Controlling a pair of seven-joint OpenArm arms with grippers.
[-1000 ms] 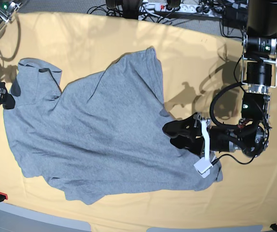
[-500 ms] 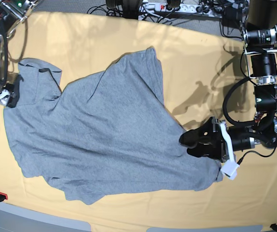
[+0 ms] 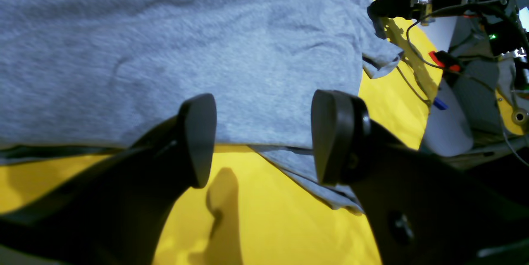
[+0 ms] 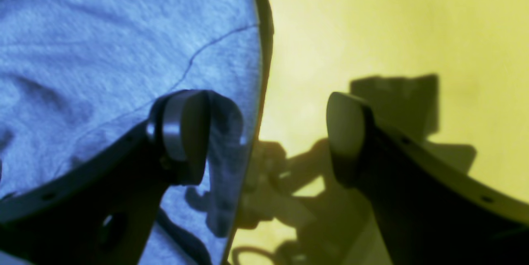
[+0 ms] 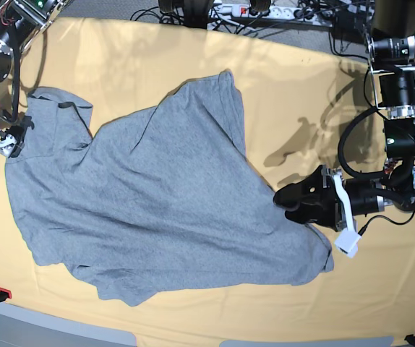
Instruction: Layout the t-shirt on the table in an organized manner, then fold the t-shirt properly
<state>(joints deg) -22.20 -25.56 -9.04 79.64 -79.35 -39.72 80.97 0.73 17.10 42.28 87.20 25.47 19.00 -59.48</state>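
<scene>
We see t-shirt (image 5: 150,195) spread plain side up across middle of surface (image 5: 294,94), skewed and rumpled, not yet squared; one corner reaches toward surface's near edge on left arm's side. Left pincer (image 5: 283,204) partly open, holding nothing, low at shirt's side edge, we judge lined up to take that edge. Right pincer (image 4: 264,137) wide open and also empty, straddling shirt's shoulder at opposite edge, likely readying matching grab for stretching flat.

Matt heathered-cotton t-shirt (image 5: 142,195)
</scene>
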